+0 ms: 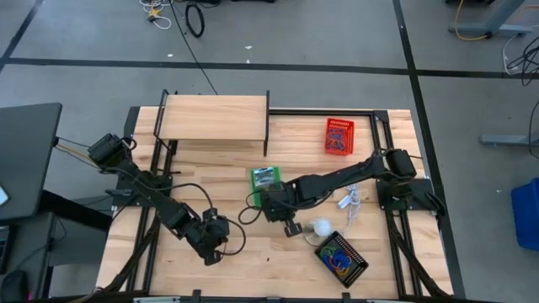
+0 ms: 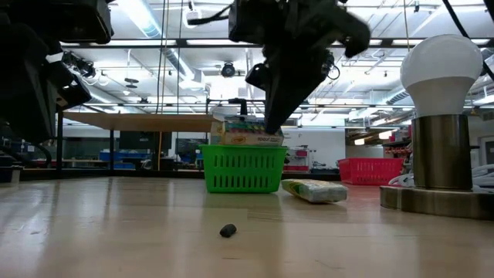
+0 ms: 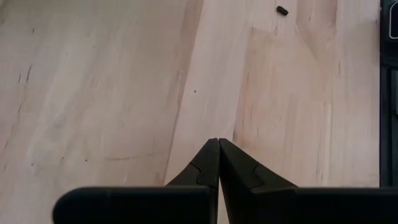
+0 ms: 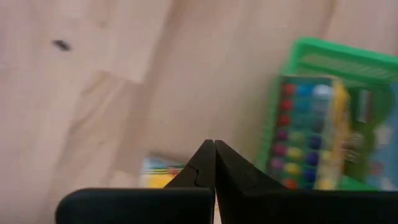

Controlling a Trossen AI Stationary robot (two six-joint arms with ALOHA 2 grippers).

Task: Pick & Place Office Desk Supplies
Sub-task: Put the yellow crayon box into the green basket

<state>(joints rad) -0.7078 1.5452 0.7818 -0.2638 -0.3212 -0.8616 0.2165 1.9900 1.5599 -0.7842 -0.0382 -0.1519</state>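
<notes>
Blurred boxy green mesh basket (image 4: 348, 68)

Both claws (left (image 3: 218, 144), right (image 4: 214, 146)) closed, empty.

The high view looks straight down on the whole tabletop (image 1: 253, 181). The low view sits at tabletop height near the front edge, facing the green basket (image 2: 242, 170), also seen from above mid-tabletop. Each wrist view looks closely down past its own fingers (image 3: 219, 163) at the wood.
</notes>
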